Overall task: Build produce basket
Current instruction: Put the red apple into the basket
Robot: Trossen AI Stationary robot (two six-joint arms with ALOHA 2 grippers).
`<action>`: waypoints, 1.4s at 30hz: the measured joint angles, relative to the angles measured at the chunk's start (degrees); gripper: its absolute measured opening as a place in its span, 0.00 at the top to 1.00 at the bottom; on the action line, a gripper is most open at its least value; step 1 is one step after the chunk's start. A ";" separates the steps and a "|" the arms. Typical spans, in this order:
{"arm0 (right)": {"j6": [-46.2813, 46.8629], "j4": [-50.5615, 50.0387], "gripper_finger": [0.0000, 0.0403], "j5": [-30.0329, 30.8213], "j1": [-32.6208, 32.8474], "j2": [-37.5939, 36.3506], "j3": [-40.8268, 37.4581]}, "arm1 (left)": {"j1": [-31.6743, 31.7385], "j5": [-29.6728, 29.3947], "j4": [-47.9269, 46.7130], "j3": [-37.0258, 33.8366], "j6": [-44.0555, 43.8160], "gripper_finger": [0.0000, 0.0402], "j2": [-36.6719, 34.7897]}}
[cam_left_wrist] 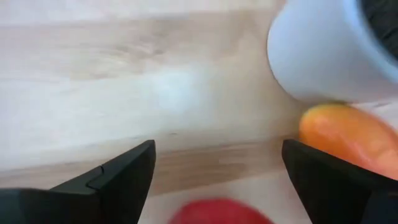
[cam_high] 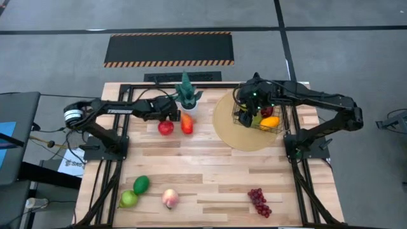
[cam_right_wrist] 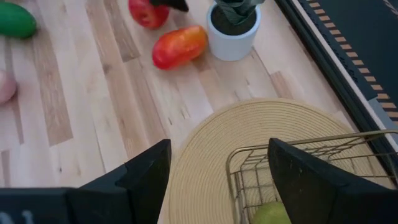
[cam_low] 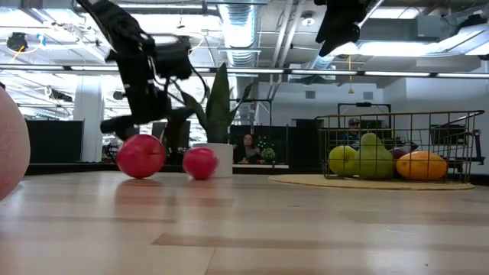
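The red apple [cam_high: 165,127] lies on the table beside the orange-red pepper [cam_high: 186,123], just in front of the potted plant. My left gripper [cam_high: 170,116] hovers open right over the apple [cam_left_wrist: 217,213], its fingers to either side and above it [cam_low: 141,155]. The brass wire basket [cam_high: 257,118] stands on the round tan mat and holds a green apple [cam_low: 344,160], a pear [cam_low: 374,156], a mango [cam_low: 422,164] and something red. My right gripper [cam_high: 243,108] is open above the basket's rim [cam_right_wrist: 298,146].
The white-potted plant [cam_high: 187,95] stands close behind the apple and pepper. The avocado [cam_high: 141,184], a green apple [cam_high: 129,198], the peach [cam_high: 169,198] and the purple grapes [cam_high: 259,201] lie near the table's near edge. The round mat [cam_high: 226,127] lies under the basket.
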 joint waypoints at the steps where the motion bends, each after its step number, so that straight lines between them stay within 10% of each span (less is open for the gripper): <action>1: 0.13 0.00 0.29 0.02 0.33 0.00 0.00 | -0.42 -1.29 -1.35 0.00 -1.05 0.16 -1.40; 7: 0.18 -0.02 0.29 0.00 2.40 0.00 0.00 | -5.12 -14.52 -5.91 0.00 -2.16 0.16 -11.77; 19: 0.63 -0.60 0.29 0.02 3.62 0.64 -0.84 | -23.39 -11.83 1.23 -0.51 13.96 0.16 -16.71; 23: 0.74 -0.62 0.29 0.02 3.67 0.69 -0.79 | -24.50 -9.48 9.59 -3.00 19.22 0.16 -12.58; 28: 2.67 -0.78 0.29 0.02 3.83 0.74 -0.81 | -24.18 -22.81 11.60 -3.07 24.58 0.16 -6.91; 37: 4.72 -2.60 0.29 0.01 5.65 0.74 -0.81 | -25.46 -43.98 -12.46 -4.39 15.44 0.16 -12.46; 42: 4.78 -2.38 0.29 0.04 6.65 0.74 -0.81 | -21.34 -39.56 3.71 -15.21 19.51 0.16 -18.92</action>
